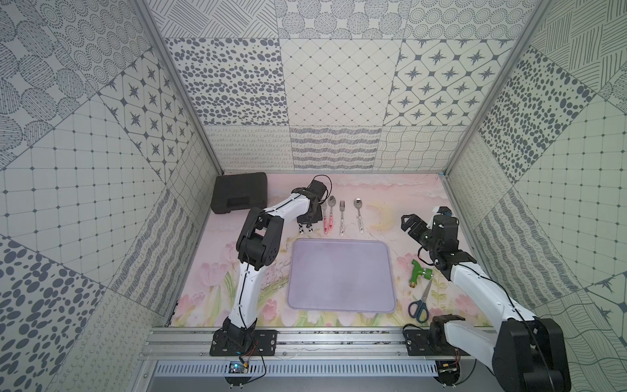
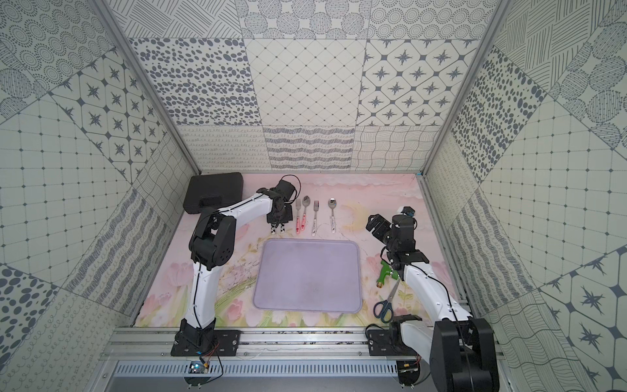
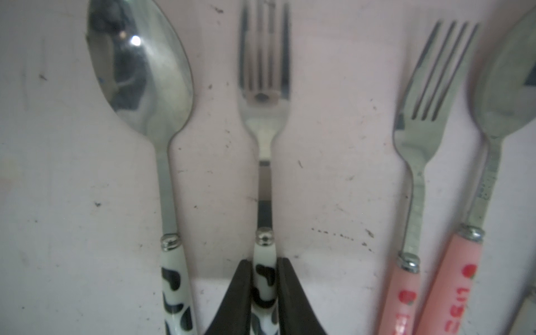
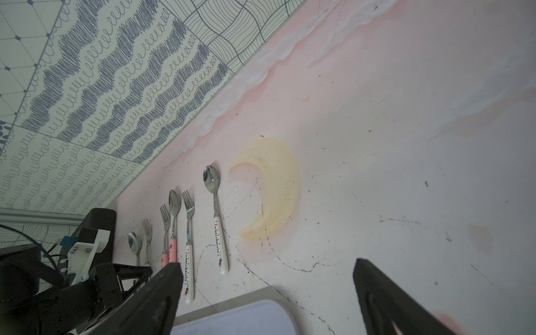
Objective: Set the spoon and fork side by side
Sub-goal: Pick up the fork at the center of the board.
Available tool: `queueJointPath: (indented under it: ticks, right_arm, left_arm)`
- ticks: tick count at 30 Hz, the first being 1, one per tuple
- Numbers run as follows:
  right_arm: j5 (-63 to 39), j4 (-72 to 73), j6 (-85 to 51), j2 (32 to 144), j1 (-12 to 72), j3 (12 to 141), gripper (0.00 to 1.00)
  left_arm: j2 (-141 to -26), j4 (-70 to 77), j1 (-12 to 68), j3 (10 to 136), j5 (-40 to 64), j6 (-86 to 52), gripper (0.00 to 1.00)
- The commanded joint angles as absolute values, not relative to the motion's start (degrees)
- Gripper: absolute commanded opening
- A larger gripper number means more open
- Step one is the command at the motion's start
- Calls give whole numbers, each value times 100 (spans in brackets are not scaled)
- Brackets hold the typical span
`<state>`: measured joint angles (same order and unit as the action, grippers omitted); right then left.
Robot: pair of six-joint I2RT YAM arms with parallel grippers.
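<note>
Fingers [image 3: 236,298] of the left gripper [image 3: 264,261] were clamped on the cow-patterned fork [image 3: 264,116] at 11 o'clock of the tray [image 1: 341,275], the matching spoon [image 3: 139,72] just beside at its 9 o'clock, so a skewed pull could be expected to knock that spoon askew.

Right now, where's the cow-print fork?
In the left wrist view, the cow-print fork sits between the cow-print spoon and the pink-handled fork. Its handle is pinched in the left gripper, on the robot's left.
</note>
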<state>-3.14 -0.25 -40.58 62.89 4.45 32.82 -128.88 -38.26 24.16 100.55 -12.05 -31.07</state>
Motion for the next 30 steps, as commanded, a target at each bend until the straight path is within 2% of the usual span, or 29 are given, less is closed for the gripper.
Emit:
queueJointPath:
  ticks: [1,6,18,30]
  right_arm:
    - [-246,79,-4124,6162,466,3226,97]
    - [-220,53,-4118,6135,466,3219,97]
    - [-149,-59,-4135,6022,466,3217,97]
    - [-158,-114,-4161,5976,466,3218,97]
  left_arm:
    - [-13017,-4359,2418,10204,-1286,-2940,12]
    - [-13028,-4419,2417,10289,-1175,-2833,0]
    - [-12417,-4482,2590,10132,-1129,-2743,0]
    - [-11404,-4448,2929,9015,-1330,-3064,0]
